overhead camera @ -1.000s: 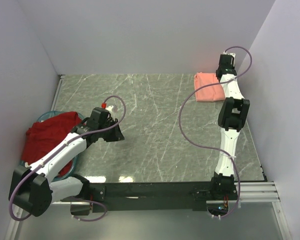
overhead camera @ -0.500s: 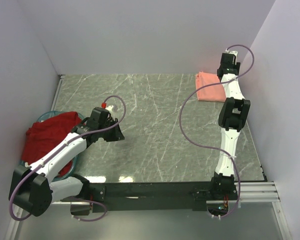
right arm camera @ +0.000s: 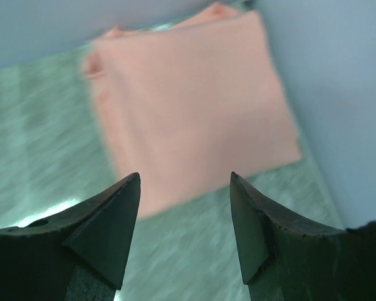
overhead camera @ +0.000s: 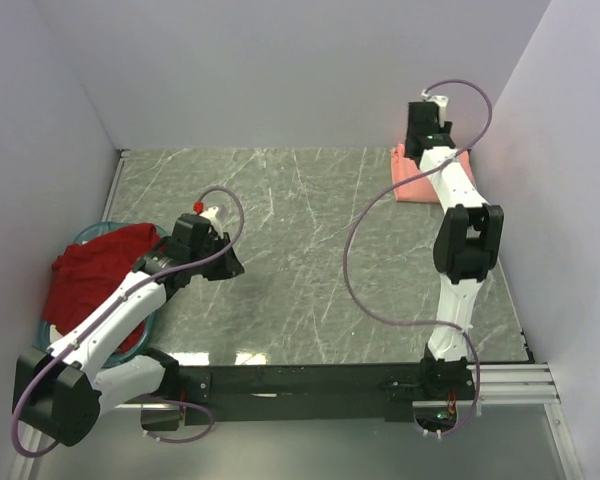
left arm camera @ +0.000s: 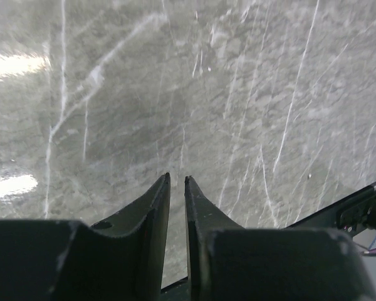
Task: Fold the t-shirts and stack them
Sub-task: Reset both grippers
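The salmon-pink t-shirt lies folded flat in the table's far right corner. My right gripper hangs over its near edge, open wide, with nothing between the fingers; in the top view it is by the back wall. The dark red t-shirt lies crumpled in the teal basket at the left edge. My left gripper is just right of the basket, low over bare marble. Its jaws stand a narrow slit apart with nothing in them.
The marble table is boxed in by white walls on the left, back and right. A purple cable loops from the right arm over the table's middle right. The black base rail runs along the near edge.
My right gripper opened, let go of the pink t-shirt and rose to the left. The left arm shifted slightly left, its jaws unchanged.
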### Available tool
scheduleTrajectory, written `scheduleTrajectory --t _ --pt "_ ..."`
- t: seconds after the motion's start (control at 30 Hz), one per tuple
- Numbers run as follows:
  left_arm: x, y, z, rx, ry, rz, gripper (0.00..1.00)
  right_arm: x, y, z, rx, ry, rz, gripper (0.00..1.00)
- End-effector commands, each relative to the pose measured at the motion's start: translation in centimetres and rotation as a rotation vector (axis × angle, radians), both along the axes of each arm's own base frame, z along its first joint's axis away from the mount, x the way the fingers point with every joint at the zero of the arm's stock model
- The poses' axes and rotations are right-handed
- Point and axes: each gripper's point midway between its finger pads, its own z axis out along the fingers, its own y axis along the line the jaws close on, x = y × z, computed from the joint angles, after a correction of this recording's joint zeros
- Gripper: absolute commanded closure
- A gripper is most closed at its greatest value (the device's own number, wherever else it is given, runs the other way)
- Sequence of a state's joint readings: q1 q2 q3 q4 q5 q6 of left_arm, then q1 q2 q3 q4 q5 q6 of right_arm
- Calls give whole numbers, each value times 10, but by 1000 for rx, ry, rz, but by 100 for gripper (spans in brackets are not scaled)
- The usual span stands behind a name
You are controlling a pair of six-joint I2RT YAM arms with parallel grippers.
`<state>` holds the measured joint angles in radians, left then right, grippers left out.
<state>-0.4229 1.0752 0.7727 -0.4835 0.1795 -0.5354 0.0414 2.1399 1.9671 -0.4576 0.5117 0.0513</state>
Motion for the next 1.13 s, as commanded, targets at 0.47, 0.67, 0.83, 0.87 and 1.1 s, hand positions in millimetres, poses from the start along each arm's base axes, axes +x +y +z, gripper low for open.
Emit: scheduleTrajectory --t 0.47,0.67,0.83,0.87,1.1 --pt "10 22 61 -55 -206 144 77 -236 227 35 613 -117 490 30" --pt "5 29 66 -66 -227 180 77 -288 223 22 708 -109 552 28" --pt "1 28 69 -97 -241 186 76 -306 211 23 705 -140 551 23" --pt "1 29 70 -100 -246 189 76 -309 210 18 707 -130 555 22" --pt "1 27 67 -95 -237 175 77 -316 207 11 694 -133 572 21"
